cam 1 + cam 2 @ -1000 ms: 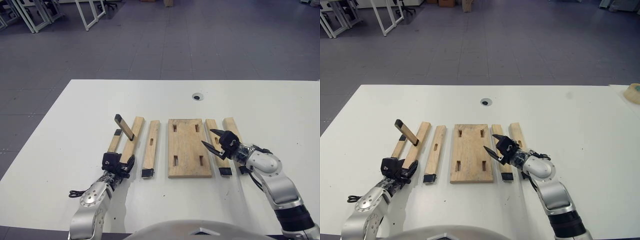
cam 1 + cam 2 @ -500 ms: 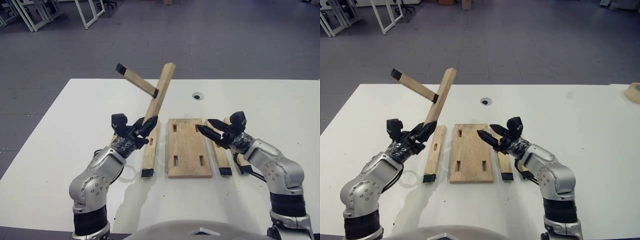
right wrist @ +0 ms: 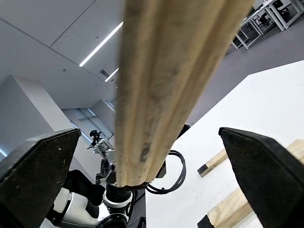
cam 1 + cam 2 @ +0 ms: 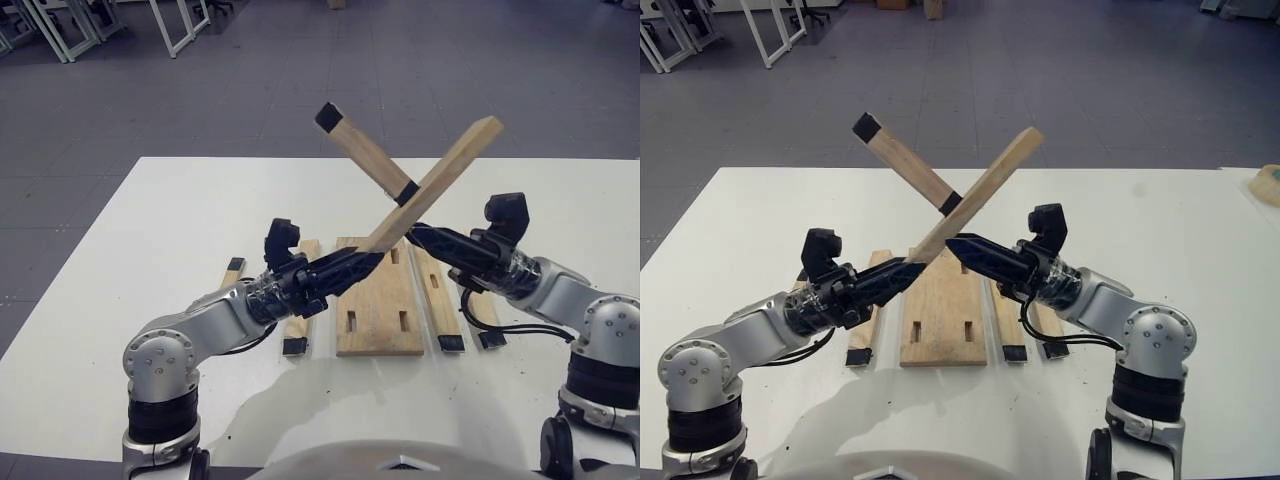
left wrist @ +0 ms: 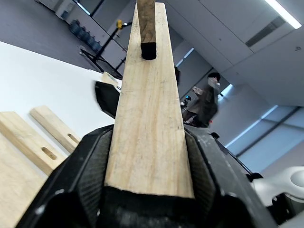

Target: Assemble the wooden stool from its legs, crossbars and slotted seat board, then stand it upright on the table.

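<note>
My left gripper (image 4: 368,257) is shut on the lower end of a wooden leg (image 4: 445,172), held slanted in the air above the slotted seat board (image 4: 378,320). A crossbar (image 4: 362,148) with black ends sticks through the leg's slot. My right gripper (image 4: 420,233) is open and meets the leg from the right, a finger (image 3: 38,166) on either side of the leg (image 3: 166,85) with gaps showing. On the table lie one leg (image 4: 301,310) left of the board, two legs (image 4: 437,300) right of it, and a loose crossbar (image 4: 232,271).
The white table (image 4: 130,260) has free room on both sides and behind the parts. A pale object (image 4: 1270,185) lies at its far right edge. Beyond the table is grey floor with white table frames (image 4: 60,30) at the back.
My left arm has swung the leg with its crossbar up and to the right, over the seat board. My right gripper has risen to meet it and now straddles the leg.
</note>
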Available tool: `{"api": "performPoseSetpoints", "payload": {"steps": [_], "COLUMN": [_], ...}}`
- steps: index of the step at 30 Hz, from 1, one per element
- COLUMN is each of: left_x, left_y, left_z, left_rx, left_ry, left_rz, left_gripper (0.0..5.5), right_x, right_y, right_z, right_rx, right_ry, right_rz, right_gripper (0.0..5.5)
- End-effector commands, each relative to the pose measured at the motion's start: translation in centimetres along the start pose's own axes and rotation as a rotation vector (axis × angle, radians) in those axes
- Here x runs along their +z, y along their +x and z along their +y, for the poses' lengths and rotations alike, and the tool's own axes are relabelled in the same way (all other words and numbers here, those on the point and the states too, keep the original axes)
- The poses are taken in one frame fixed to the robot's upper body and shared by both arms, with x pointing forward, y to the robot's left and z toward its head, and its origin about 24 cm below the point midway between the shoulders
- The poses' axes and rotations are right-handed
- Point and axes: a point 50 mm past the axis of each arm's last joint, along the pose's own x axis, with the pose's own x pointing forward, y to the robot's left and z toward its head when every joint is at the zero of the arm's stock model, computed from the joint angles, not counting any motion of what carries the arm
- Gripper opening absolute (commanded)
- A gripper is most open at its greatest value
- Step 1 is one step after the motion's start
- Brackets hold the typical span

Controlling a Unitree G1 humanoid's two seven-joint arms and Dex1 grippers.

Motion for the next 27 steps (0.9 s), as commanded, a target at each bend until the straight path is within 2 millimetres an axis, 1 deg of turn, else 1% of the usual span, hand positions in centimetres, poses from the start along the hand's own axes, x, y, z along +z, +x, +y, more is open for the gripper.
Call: {"api": "performPoseSetpoints", "payload": {"steps": [1, 7, 11, 16, 18, 21, 22, 23, 24, 25, 26, 27], "left_x": [0.1, 0.2, 0.0, 0.0, 0.1, 0.2, 0.4, 0.5, 0.6, 0.8, 1.1, 1.8], "left_y": [-0.1, -0.5, -0.5, -0.6, -0.6, -0.6, -0.6, -0.7, -0.9, -1.2, -1.5, -2.0], "left_z": [-0.2, 0.0, -0.1, 0.0, 0.0, -0.2, -0.4, -0.5, -0.6, -0.6, -0.4, -0.2], "left_rx": [0.003, 0.006, -0.019, -0.025, -0.028, -0.052, -0.071, -0.082, -0.093, -0.097, -0.093, -0.08], "left_ry": [0.024, 0.024, 0.017, 0.014, 0.015, 0.02, 0.031, 0.041, 0.047, 0.053, 0.057, 0.06], "left_rz": [0.011, 0.019, 0.037, 0.04, 0.036, 0.028, 0.016, 0.003, -0.011, -0.027, -0.054, -0.114], "left_gripper": [2.06, 2.06, 2.06, 2.06, 2.06, 2.06, 2.43, 2.66, 2.75, 2.97, 3.03, 3.03], "right_x": [0.8, 1.1, 1.4, 1.1, 1.0, 1.1, 1.3, 1.3, 1.3, 1.2, 1.1, 1.0], "right_y": [0.8, 0.2, 0.4, 0.5, 0.5, 0.3, 0.2, 0.2, 0.1, 0.0, -0.2, -0.5], "right_z": [0.6, 1.4, 1.7, 1.8, 1.9, 1.8, 1.7, 1.5, 1.3, 1.1, 1.0, 0.9], "right_rx": [0.059, 0.115, 0.144, 0.141, 0.141, 0.143, 0.139, 0.132, 0.122, 0.112, 0.104, 0.092], "right_ry": [-0.004, -0.038, -0.061, -0.086, -0.099, -0.107, -0.103, -0.099, -0.094, -0.091, -0.089, -0.086], "right_rz": [0.009, 0.076, 0.088, 0.124, 0.138, 0.133, 0.121, 0.116, 0.118, 0.119, 0.122, 0.126], "right_gripper": [5.13, 3.92, 3.2, 2.2, 2.06, 2.06, 2.06, 2.04, 2.03, 2.03, 2.03, 2.03]}}
